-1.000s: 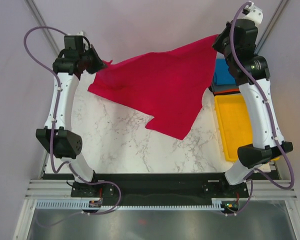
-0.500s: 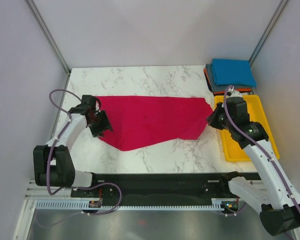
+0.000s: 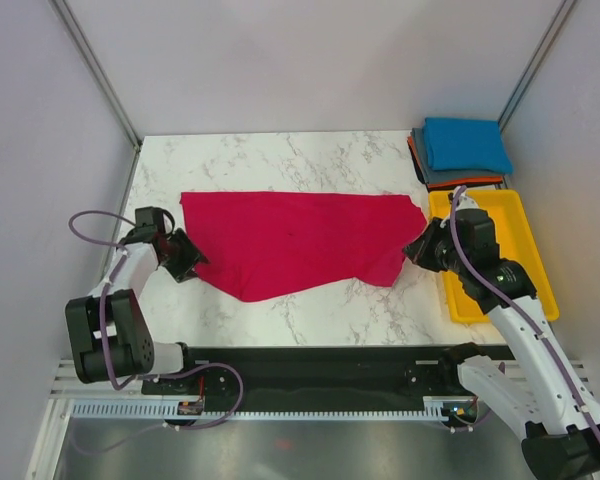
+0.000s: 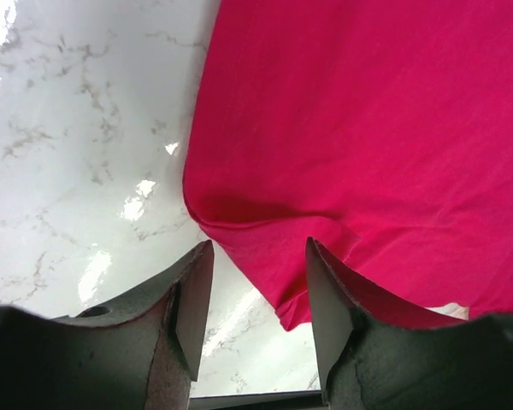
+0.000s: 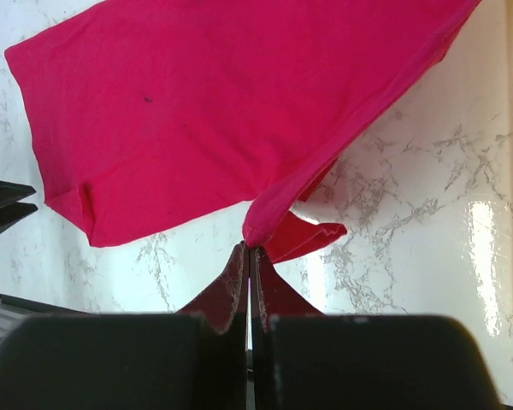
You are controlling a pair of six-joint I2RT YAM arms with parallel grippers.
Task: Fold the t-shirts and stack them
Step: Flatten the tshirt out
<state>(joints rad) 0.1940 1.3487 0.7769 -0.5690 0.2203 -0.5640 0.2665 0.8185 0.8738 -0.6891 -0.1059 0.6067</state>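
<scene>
Red t-shirt (image 3: 300, 240) lies spread on the marble table (image 3: 310, 160), roughly mid-table, long axis running left to right. Mostly flat; the near edge curves and the right end is gathered into a fold.

Left gripper (image 3: 185, 257) sits low at the shirt's left near corner. Wrist view: left gripper (image 4: 258, 249) has jaws apart, nothing between the pads. The red t-shirt (image 4: 359, 128) lies on the marble just past the fingertips, its hem rolled under at the corner.

Right gripper (image 3: 417, 247) is at the shirt's right end, beside the yellow tray (image 3: 536, 260). Wrist view: right gripper (image 5: 250, 249) has its fingers pressed together on a pinch of the red t-shirt (image 5: 205, 111), with the cloth drawn up into a narrow peak at the tips.

Far right corner: blue folded tee (image 3: 467, 145) tops a stack, with a grey tee (image 3: 445, 177) and an orange tee (image 3: 477, 184) showing as edges beneath. The stack is apart from the red shirt.
</scene>
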